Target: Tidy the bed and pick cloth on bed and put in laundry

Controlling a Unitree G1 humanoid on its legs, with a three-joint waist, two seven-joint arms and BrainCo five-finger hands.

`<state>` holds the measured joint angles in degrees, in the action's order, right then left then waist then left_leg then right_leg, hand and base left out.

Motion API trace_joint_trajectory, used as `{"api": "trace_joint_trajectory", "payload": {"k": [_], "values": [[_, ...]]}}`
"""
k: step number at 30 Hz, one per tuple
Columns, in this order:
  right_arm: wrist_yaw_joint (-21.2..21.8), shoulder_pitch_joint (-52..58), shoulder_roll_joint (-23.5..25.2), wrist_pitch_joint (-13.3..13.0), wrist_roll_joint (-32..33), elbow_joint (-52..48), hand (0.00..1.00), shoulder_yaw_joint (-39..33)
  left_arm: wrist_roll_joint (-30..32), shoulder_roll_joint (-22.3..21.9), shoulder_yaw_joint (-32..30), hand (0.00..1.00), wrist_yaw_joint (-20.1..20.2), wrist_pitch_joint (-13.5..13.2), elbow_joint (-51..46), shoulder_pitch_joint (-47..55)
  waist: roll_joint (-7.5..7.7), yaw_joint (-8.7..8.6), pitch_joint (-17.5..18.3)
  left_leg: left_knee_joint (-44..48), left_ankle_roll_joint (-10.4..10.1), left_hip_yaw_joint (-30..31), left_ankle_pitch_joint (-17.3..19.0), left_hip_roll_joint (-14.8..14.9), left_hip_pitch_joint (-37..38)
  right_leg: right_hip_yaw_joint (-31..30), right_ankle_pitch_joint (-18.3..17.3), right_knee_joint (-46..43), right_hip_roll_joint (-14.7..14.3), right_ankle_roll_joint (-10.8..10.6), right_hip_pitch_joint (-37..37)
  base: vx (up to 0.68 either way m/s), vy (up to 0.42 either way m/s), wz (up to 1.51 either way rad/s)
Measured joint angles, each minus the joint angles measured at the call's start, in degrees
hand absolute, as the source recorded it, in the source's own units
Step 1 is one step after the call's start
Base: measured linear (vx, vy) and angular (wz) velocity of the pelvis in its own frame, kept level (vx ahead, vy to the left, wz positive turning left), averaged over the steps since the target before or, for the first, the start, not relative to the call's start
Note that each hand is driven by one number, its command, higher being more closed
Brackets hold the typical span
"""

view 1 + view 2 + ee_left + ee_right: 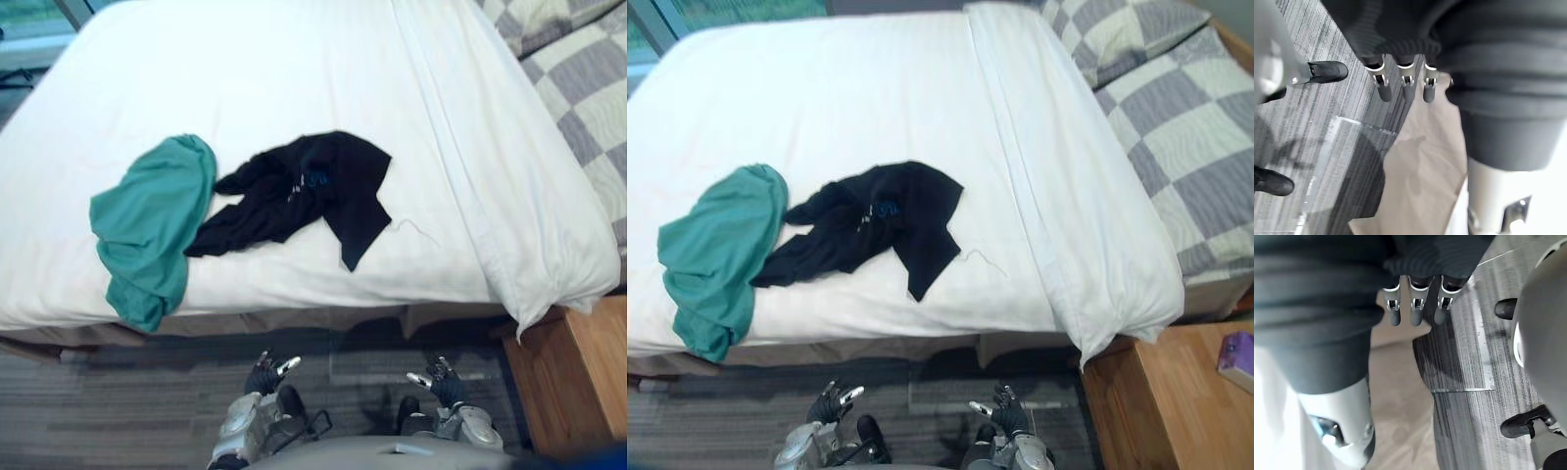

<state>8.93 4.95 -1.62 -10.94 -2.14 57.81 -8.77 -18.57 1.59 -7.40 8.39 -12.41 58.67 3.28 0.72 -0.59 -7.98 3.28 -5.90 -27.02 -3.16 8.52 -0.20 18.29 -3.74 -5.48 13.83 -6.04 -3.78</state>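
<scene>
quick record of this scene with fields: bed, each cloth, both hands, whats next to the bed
bed: white cover, checked bedding on its right side
teal cloth: near left part of bed, draping over the near edge
black cloth: crumpled, just right of the teal cloth
left hand: low over the floor before the bed, open, empty
right hand: likewise low, open, empty
beside bed: wooden cabinet at right, purple item on it

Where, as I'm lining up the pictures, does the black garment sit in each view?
Left eye view: black garment mid-bed near the front edge, beside the teal garment on its left.
Right eye view: black garment in the same spot, further left in the picture.
Left wrist view: left hand over striped floor.
Right wrist view: right hand over floor.
Shared landmark: the teal garment.
</scene>
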Motion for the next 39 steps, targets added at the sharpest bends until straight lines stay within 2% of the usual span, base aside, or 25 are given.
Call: {"api": "trace_joint_trajectory", "payload": {"k": [4, 6, 8, 9, 10, 11, 12, 13, 14, 15, 16, 17, 18, 20, 21, 22, 23, 24, 26, 27, 29, 32, 35, 37, 39], "values": [[0.49, -0.57, -1.46, 2.53, -1.55, 0.74, 0.00, 0.44, -0.06, 0.65, 0.09, 0.00, 0.01, -1.81, 0.09, 1.26, -0.49, 0.03, 0.29, 7.80, 0.05, 3.86, 4.58, 0.59, -1.79, 0.05, -1.97, -1.00, 1.43, -1.14, -1.89, -0.03, 0.086, 0.20], [1.07, -0.59, -1.44, 2.60, -1.74, 0.96, 0.00, -0.49, -0.04, 1.63, -0.58, 0.00, 0.08, -2.00, 0.92, 2.26, -0.06, -0.16, 0.43, 6.25, 0.70, 4.26, 4.53, 0.24, -1.75, 0.75, -3.14, -2.53, 2.61, -1.79, -1.66, -0.08, 0.037, 0.25], [1.27, -0.53, -0.62, 2.40, -2.38, 1.25, 0.00, -3.26, -0.05, 1.09, -5.26, 0.00, 0.58, -2.08, 1.28, 2.79, 1.15, -0.24, -0.23, 9.37, 2.03, 3.86, 6.54, 1.04, -2.73, 1.67, -3.91, -3.99, 3.76, -1.67, -1.59, -0.12, 0.040, 0.18], [1.27, -0.48, -0.84, 2.39, -2.76, 1.46, 0.00, -4.46, -0.17, 0.88, -6.85, 0.00, 0.70, -2.13, 1.27, 3.51, 1.41, -0.24, -0.37, 14.91, 3.17, 4.33, 8.59, 3.01, -4.28, 1.81, -4.35, -5.05, 4.27, -1.68, -1.22, -0.13, 0.051, 0.09], [1.37, -0.02, -1.63, 2.22, -2.71, 1.70, 0.00, -5.17, -0.91, 0.90, -8.43, 0.00, 1.90, -3.04, 1.15, 4.12, 1.51, -0.13, -0.29, 22.22, 3.43, 5.40, 10.56, 7.38, -5.81, 2.03, -4.95, -6.63, 4.82, -2.45, -0.90, -0.12, 0.079, 0.07], [1.44, 0.32, -1.97, 2.07, -2.60, 1.67, 0.00, -5.47, -1.37, 0.87, -8.53, 0.00, 2.87, -3.67, 1.11, 4.34, 1.47, -0.16, -0.28, 24.34, 3.02, 5.90, 11.07, 9.85, -6.09, 2.18, -5.29, -7.61, 5.25, -3.58, -0.66, -0.08, 0.197, 0.15], [1.46, 0.65, -2.09, 1.70, -2.56, 1.65, 0.00, -6.26, -2.39, 0.79, -8.47, 0.00, 3.61, -4.57, 1.07, 4.31, 1.34, -0.24, -0.24, 25.11, 2.15, 6.46, 11.41, 12.48, -6.02, 2.46, -5.61, -8.92, 5.90, -4.54, -0.38, -0.05, 0.347, 0.35], [1.44, 1.87, -2.30, 1.60, -2.46, 1.73, 0.00, -6.49, -4.19, 0.72, -7.91, 0.00, 5.91, -5.31, 0.39, 4.17, 1.43, -0.13, -0.17, 24.94, -2.29, 7.08, 11.72, 14.09, -5.78, 2.20, -6.20, -11.33, 7.77, -6.35, 0.73, -0.04, 0.416, 0.38], [1.40, 2.21, -2.37, 1.63, -2.46, 1.81, 0.00, -6.51, -5.08, 0.77, -7.56, 0.00, 6.83, -5.35, 0.00, 4.20, 1.50, -0.07, -0.12, 24.85, -4.40, 7.06, 11.73, 14.16, -5.63, 2.04, -6.25, -12.18, 8.87, -7.12, 1.32, -0.02, 0.533, 0.42], [0.91, 2.11, -1.47, 1.24, -2.45, 2.50, 0.00, -7.41, -5.90, 2.14, -6.13, 0.00, 8.23, -5.39, -0.55, 3.63, 2.62, 0.13, -0.67, 26.78, -6.68, 6.82, 15.30, 11.90, -6.23, 1.75, -5.67, -13.01, 12.52, -7.14, 2.02, 0.00, 0.555, 0.23], [0.30, 1.53, -1.45, 0.79, -2.19, 3.81, 0.00, -9.53, -6.17, 2.92, -4.80, 0.00, 8.86, -4.75, -0.06, 3.01, 3.20, 0.00, -1.24, 30.47, -4.58, 6.93, 19.45, 9.50, -7.79, 2.50, -0.53, -11.64, 14.47, -3.41, 1.19, 0.01, 0.562, 0.17], [0.24, 1.20, -1.72, 0.64, -1.39, 4.18, 0.00, -10.03, -5.71, 3.05, -4.32, 0.00, 8.75, -4.26, 0.45, 2.69, 2.72, 0.18, -1.06, 31.44, -3.62, 6.65, 20.46, 9.37, -8.33, 3.21, 2.01, -11.12, 14.77, -0.25, 1.47, 0.00, 0.592, -0.13], [0.87, 0.04, -2.34, 0.85, -0.20, 5.83, 0.00, -9.74, -4.71, 3.38, -3.19, 0.00, 8.73, -3.53, 1.33, 2.77, 1.23, 0.91, -0.79, 31.08, -1.60, 3.81, 21.11, 9.45, -8.14, 3.71, 6.72, -10.40, 14.52, 5.50, 2.80, 0.02, 0.619, -0.37], [2.56, -1.08, -2.70, 0.79, -0.78, 6.63, 0.00, -7.81, -1.33, 4.24, -0.75, 0.00, 7.74, -2.73, 1.32, 2.87, 1.54, 0.94, -0.39, 25.20, 0.13, 2.15, 19.32, 7.51, -5.22, 3.67, 4.48, -12.24, 10.80, 1.38, 4.56, 0.06, 0.557, -0.28], [3.69, -1.24, -2.53, -0.29, -1.64, 6.66, 0.00, -6.53, 1.16, 4.87, 1.64, 0.00, 7.18, -2.29, 1.33, 2.31, 1.70, -0.05, -0.19, 18.03, 1.25, 1.85, 15.96, 5.33, -3.07, 3.35, 1.87, -12.51, 6.04, -0.84, 4.71, 0.08, 0.419, 0.31], [4.33, -1.51, -2.52, -1.55, -1.51, 6.15, 0.00, -5.74, 3.26, 5.36, 4.54, 0.00, 7.20, -1.95, 1.23, 0.89, 1.57, -0.90, -0.12, 8.99, 2.57, 2.32, 11.27, 2.45, -0.97, 0.96, -0.86, -12.11, -0.30, -1.25, 5.96, 0.08, 0.379, 0.45], [4.38, -1.50, -2.59, -1.95, -1.46, 5.98, 0.00, -5.16, 3.85, 5.42, 5.31, 0.00, 7.28, -1.84, 1.22, 0.32, 1.53, -1.35, -0.08, 6.55, 3.01, 2.53, 9.79, 1.55, -0.66, -0.04, -1.65, -11.69, -2.32, -1.48, 6.50, 0.10, 0.307, 0.72], [4.54, -1.18, -2.86, -2.77, -1.45, 5.30, 0.00, -2.85, 4.73, 5.45, 6.41, 0.00, 7.43, -1.34, 1.24, -1.32, 1.63, -2.33, -0.04, 1.54, 4.20, 3.58, 6.96, -0.83, -0.74, -2.78, -2.60, -8.85, -7.67, -0.61, 7.50, 0.09, 0.219, 0.64], [5.15, -0.63, -3.20, -4.65, -0.17, 5.07, 0.00, 0.17, 6.43, 4.76, 7.06, 0.00, 7.24, 0.44, 1.25, -2.76, 2.17, -2.74, 0.01, -1.34, 5.37, 4.95, 5.55, -4.69, -0.83, -6.31, -3.46, -0.68, -11.80, 1.71, 6.42, 0.09, 0.145, 0.63], [6.31, -0.76, -3.51, -5.85, 1.82, 5.04, 0.00, 1.15, 7.87, 3.36, 6.94, 0.00, 6.25, 1.60, 1.40, -3.10, 1.90, -3.00, -0.06, -1.63, 5.58, 5.57, 5.42, -6.16, -0.92, -7.29, -2.59, 2.73, -11.61, 3.94, 4.21, 0.08, 0.081, 0.34], [7.65, -0.77, -3.94, -7.63, 5.88, 4.96, 0.00, 2.01, 10.62, 2.45, 6.91, 0.00, 4.19, 2.52, 1.39, -3.12, 0.82, -2.71, -0.65, -1.69, 5.83, 5.52, 5.16, -6.69, -0.97, -10.46, -2.76, 1.36, -11.46, 4.08, 4.69, 0.09, 0.102, 0.16], [7.72, -1.08, -1.46, -8.53, 8.67, 2.92, 0.00, 4.58, 10.98, 1.72, 7.04, 0.00, 0.21, 2.87, 1.25, -3.71, 1.20, -1.86, -1.05, 4.31, 5.79, 3.66, 5.90, -5.48, -4.31, -10.63, -3.09, -2.93, -10.61, 4.54, 7.32, 0.03, 0.015, 0.11], [5.91, -1.69, -1.44, -8.27, 8.74, -0.69, 0.00, 7.18, 7.53, -0.06, 7.14, 0.00, -1.39, 0.04, 0.57, -4.21, 0.60, -1.90, -2.72, 23.64, 7.76, 2.80, 9.71, -1.91, -11.33, -9.51, -7.82, -10.39, -9.40, 5.67, 8.12, -0.06, -0.028, 0.32], [2.51, -1.92, -1.45, -6.28, 8.77, -2.67, 0.00, 8.79, 5.36, -1.50, 7.17, 0.00, -1.35, -1.93, -0.64, -4.10, -0.22, -2.06, -3.99, 34.86, 7.29, 5.99, 11.26, -0.42, -15.82, -8.93, -12.01, -13.76, -7.71, 5.50, 7.65, -0.09, 0.077, 0.22], [1.58, -2.21, -1.12, -5.63, 9.74, -2.89, 0.00, 7.98, 4.97, -1.57, 6.79, 0.00, -1.24, -2.38, -0.62, -3.73, -1.01, -1.63, -3.61, 31.46, 7.20, 6.51, 14.96, 1.33, -14.19, -9.83, -12.53, -15.28, -7.38, 5.07, 8.97, -0.11, 0.132, -0.20]]}}
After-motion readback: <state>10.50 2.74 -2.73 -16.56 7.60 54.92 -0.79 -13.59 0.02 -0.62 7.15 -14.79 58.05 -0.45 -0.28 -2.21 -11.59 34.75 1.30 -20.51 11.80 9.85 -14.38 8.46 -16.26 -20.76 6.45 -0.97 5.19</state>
